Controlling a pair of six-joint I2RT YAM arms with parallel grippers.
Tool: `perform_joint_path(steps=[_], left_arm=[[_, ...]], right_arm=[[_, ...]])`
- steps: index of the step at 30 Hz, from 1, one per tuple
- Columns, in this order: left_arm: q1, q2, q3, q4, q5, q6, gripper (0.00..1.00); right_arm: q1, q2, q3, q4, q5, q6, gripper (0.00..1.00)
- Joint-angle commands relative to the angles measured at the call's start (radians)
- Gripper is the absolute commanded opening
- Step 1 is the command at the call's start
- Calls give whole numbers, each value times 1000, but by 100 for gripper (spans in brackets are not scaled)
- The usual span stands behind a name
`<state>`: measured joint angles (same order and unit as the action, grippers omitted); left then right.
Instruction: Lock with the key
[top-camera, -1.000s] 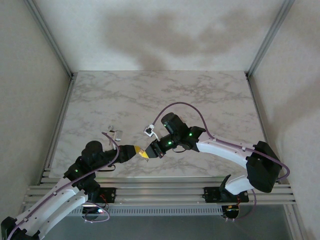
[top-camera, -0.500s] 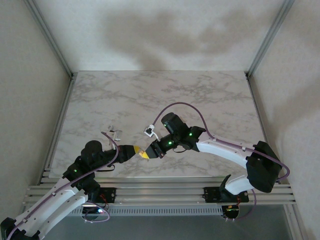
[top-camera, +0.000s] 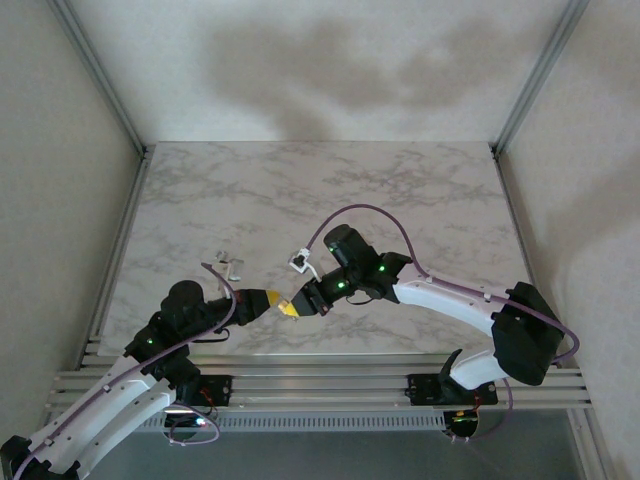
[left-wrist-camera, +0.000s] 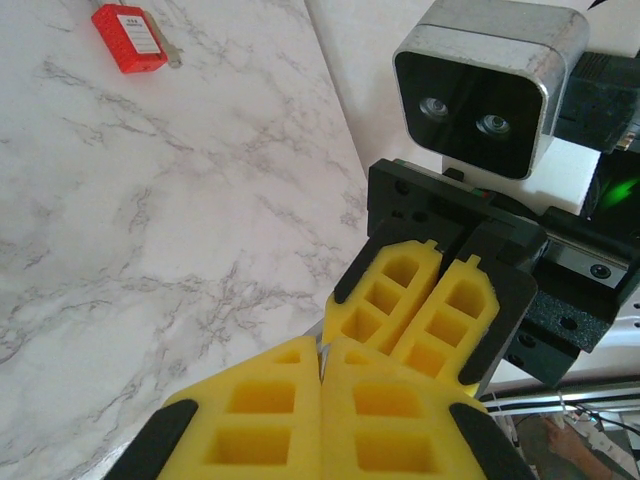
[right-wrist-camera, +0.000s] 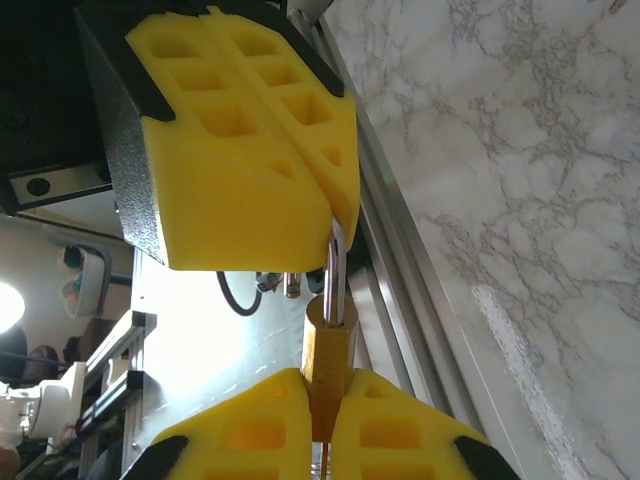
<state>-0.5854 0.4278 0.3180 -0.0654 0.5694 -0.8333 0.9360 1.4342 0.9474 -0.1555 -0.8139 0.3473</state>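
Note:
A yellow padlock (right-wrist-camera: 330, 350) is held off the table between the two arms. My right gripper (right-wrist-camera: 330, 385) is shut on its body, which stands upright between the pads. The silver shackle (right-wrist-camera: 336, 268) rises from the body into my left gripper's yellow fingers (right-wrist-camera: 250, 130), which are shut on it. In the left wrist view my left gripper (left-wrist-camera: 325, 350) is closed tip to tip, with a sliver of metal in the seam and the right gripper's fingers (left-wrist-camera: 420, 300) just beyond. From above, left gripper (top-camera: 266, 299) and right gripper (top-camera: 298, 304) meet over the table's near part. The key is hidden.
A red padlock (left-wrist-camera: 130, 38) with a white label lies on the marble table (top-camera: 330, 190) farther out. The aluminium rail (top-camera: 330, 380) at the near edge runs just below the grippers. Side walls and frame posts (top-camera: 100, 75) close in the table.
The left gripper's fingers have closed the last bit onto the shackle. Both arms have stayed almost in place.

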Motion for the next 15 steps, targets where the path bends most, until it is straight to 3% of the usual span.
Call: perform_joint_path(steps=[1, 15], left_arm=[[5, -12, 6, -26, -38, 16, 0], [5, -32, -40, 38, -34, -13, 0]], right_arm=[[-4, -40, -16, 63, -117, 33, 0], [-35, -66, -77, 263, -250, 175, 0]])
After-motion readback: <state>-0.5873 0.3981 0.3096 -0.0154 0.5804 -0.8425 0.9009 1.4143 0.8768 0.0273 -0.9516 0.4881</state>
